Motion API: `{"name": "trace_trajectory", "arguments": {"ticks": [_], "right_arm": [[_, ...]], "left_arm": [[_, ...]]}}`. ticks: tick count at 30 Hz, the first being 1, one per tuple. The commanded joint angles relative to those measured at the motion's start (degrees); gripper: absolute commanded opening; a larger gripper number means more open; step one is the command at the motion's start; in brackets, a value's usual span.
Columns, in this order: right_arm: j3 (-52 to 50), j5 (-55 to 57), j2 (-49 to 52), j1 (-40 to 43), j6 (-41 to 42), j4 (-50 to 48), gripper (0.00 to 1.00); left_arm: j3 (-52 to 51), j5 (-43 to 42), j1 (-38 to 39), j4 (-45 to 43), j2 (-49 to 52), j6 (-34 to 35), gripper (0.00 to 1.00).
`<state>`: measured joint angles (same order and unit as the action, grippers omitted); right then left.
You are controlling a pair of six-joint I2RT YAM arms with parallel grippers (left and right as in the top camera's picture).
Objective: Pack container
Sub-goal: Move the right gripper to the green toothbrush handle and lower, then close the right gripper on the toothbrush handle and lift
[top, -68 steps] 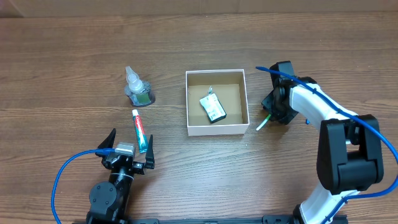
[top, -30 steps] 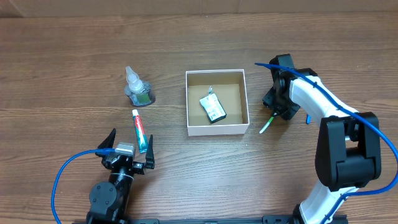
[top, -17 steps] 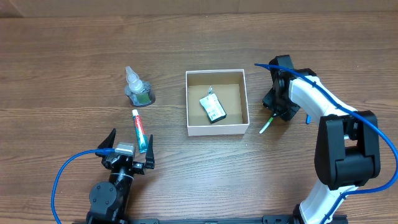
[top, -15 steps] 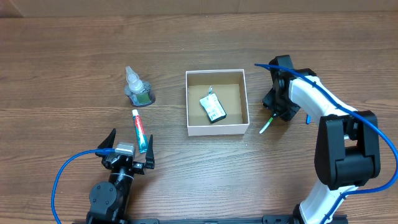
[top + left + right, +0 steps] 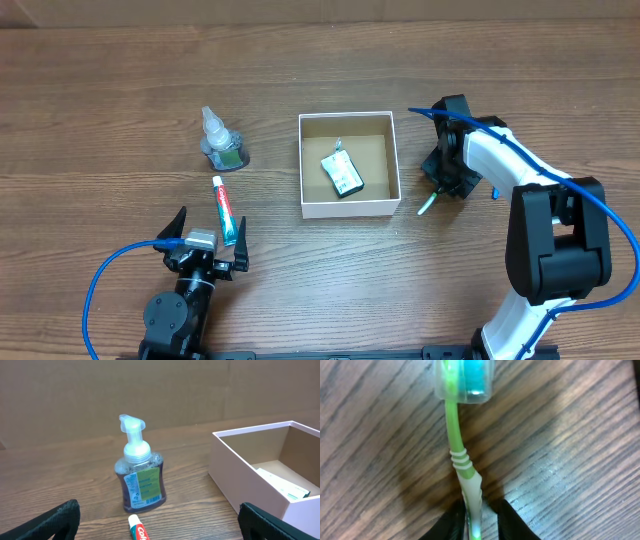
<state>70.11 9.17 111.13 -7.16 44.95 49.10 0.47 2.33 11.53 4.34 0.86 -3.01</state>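
Note:
The container [image 5: 349,208], a white box with a brown inside, sits mid-table and holds a small green-and-white packet [image 5: 345,173]. It also shows in the left wrist view [image 5: 250,485]. My right gripper [image 5: 443,181] is just right of the box, low at the table. In the right wrist view it [image 5: 472,520] is closing on the handle of a green toothbrush [image 5: 454,425], whose capped head points away. The brush tip [image 5: 427,204] pokes out toward the box's front right corner. My left gripper [image 5: 200,262] is open and empty at the front left [image 5: 160,527].
A clear pump soap bottle [image 5: 222,140] stands left of the box, also in the left wrist view [image 5: 139,477]. A toothpaste tube [image 5: 226,212] lies in front of it, with its cap end toward the bottle. A cardboard wall stands behind the table.
My right gripper has shifted slightly by the box's right side with the toothbrush between its fingers. The left arm, bottle, toothpaste and box have not moved.

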Motion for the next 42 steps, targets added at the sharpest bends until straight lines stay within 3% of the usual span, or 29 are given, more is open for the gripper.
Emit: {"name": "trace_trajectory", "arguments": {"ticks": [1,9,29,42], "right_arm": [[-0.66,-0.22,0.28,0.22,-0.02,0.28,0.23],[-0.59,1.68,0.15,0.22,-1.73,0.76,0.13],[5.64,4.94,-3.89,0.22,-7.3,6.64,0.07],[25.2,2.38,-7.54,0.09,-18.08,21.18,0.09]], "left_arm": [[-0.2,-0.46,-0.26,-0.17,-0.59,-0.66,1.0],[-0.2,-0.46,-0.26,-0.17,-0.59,-0.66,1.0],[-0.2,-0.46,-0.26,-0.17,-0.59,-0.66,1.0],[-0.2,-0.46,-0.26,-0.17,-0.59,-0.66,1.0]]}}
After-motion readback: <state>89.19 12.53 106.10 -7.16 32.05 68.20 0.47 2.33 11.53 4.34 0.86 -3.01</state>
